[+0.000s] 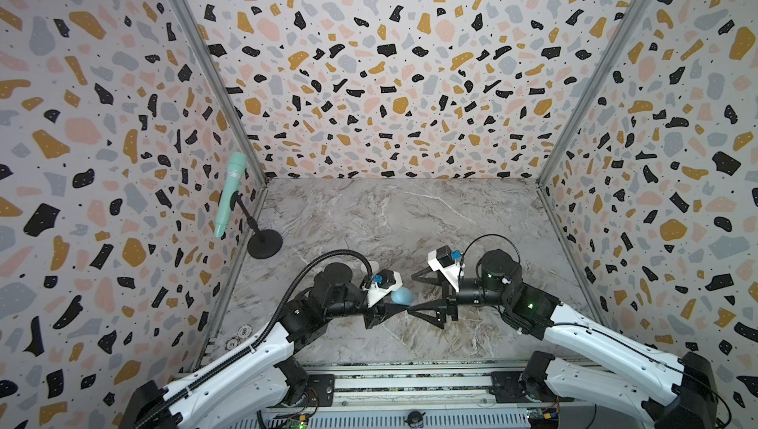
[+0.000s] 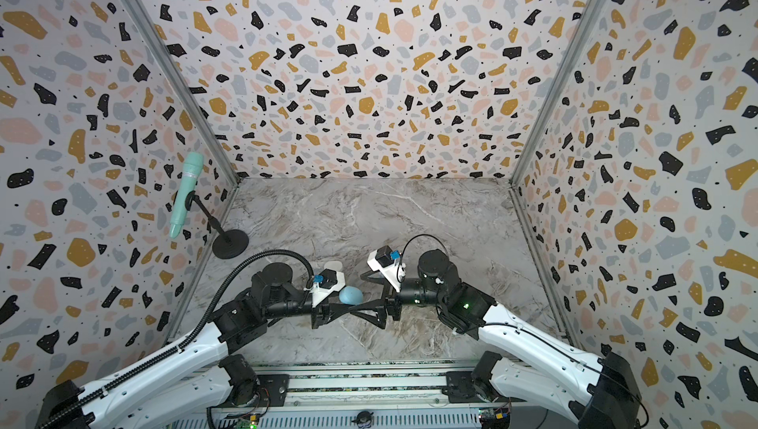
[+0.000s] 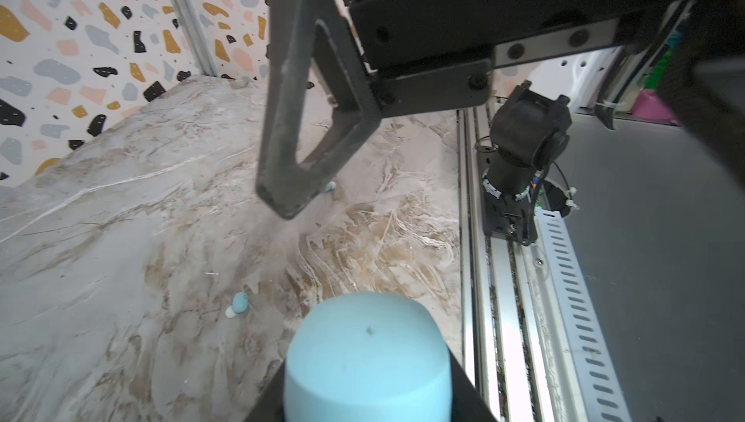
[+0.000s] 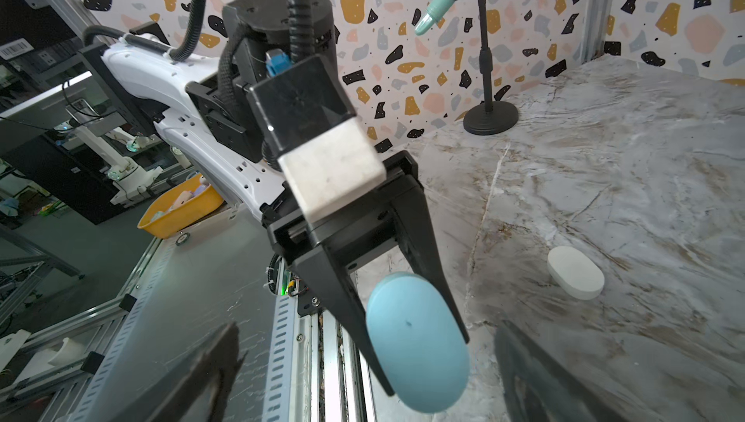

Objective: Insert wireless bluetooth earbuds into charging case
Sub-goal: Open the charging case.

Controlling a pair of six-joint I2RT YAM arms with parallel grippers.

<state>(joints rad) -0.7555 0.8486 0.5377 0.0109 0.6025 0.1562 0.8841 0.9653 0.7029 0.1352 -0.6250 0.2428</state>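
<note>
Mint-green plastic first: a microphone [image 1: 229, 195] clipped slantwise on a black stand [image 1: 264, 244], at the far left of the marble-patterned bench [image 1: 410, 218], hard by the side wall. Next comes a white pill-shaped case [image 4: 575, 272], lying closed and flat on the bench just beyond the left wrist, which half hides it in both top views. The left fingers [image 4: 338, 299] are clamped tight on a light blue case [image 1: 401, 296] with its lid shut, holding it clear of the bench near the middle. Facing them, the right fingers [image 3: 278, 137] stand spread wide with nothing between them, tips just beside the blue case — whether they touch it I cannot tell. Two light blue earbuds show only from the left wrist: one [image 3: 240, 304] lies bare on the bench below the held case, the other [image 3: 330, 186] peeps out from behind a right finger — neither sits in a case.
</note>
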